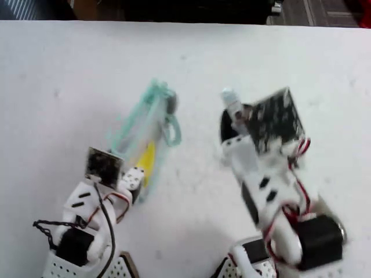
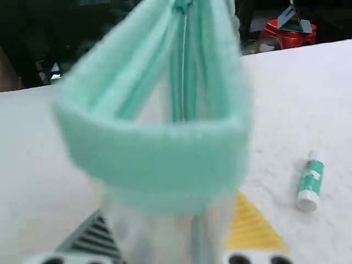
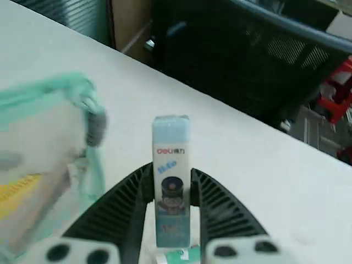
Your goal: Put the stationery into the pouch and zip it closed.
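High view: white matte desk [image 1: 58, 69]. The pouch [image 1: 142, 124] lies on a slant at centre left. It is a flat, clear plastic sleeve with mint fabric trim, a dark zip pull [image 1: 171, 103] at its far end and a mint loop [image 1: 172, 130] on its right side. A yellow finger of the left pincer sits outside it at the near end. The left arm comes in from the near left, forearm low. Its left pincer [image 1: 139, 184] is at the pouch's near end, pinching it. The right arm rises from the near right and is bent forward. Its right pincer [image 1: 232, 114] points far, right of the pouch and apart from it, gripping a bar [image 1: 231, 101].

Left wrist view: the pouch [image 2: 159, 159] is close up, with a soft, fuzzy mint band across and zip tape running away down the middle. The clear body sits beside a black ribbed finger [image 2: 91, 239]. A glue stick [image 2: 311, 184], a white tube with a green label, lies on the desk [image 2: 308, 99] to the right, apart from the pouch.

Right wrist view: the right pincer [image 3: 171, 171] has black ribbed, curved jaws pressed on the bar [image 3: 171, 165]. The bar is pale blue, rectangular and has a printed sleeve; it stands out past the tips. The pouch [image 3: 44, 143] is left of it with a gap between them. Its grey pull [image 3: 94, 127] faces the bar, and the yellow finger [image 3: 16, 190] shows through the plastic. Desk [image 3: 258, 165] beneath.
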Robot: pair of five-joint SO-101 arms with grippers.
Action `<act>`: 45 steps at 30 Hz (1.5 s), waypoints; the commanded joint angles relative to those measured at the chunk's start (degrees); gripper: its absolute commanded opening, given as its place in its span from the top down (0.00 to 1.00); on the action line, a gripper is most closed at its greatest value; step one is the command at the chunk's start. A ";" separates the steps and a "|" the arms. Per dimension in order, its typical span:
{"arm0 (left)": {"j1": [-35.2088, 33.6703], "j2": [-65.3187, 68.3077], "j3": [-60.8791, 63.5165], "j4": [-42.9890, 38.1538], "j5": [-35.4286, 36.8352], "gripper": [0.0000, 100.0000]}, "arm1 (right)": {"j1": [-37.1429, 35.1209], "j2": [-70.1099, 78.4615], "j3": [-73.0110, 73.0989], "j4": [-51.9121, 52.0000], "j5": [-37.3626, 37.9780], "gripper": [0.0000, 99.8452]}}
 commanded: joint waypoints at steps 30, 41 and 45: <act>4.62 0.04 -1.76 2.02 -4.13 0.81 | -23.96 13.05 -0.88 -16.04 -0.44 0.98; 4.70 0.04 -1.76 1.67 -4.04 0.81 | -24.22 10.51 14.33 -28.00 -0.44 0.98; 4.70 0.04 -1.67 1.67 -4.04 0.81 | -24.22 10.51 16.00 -32.84 -0.44 0.98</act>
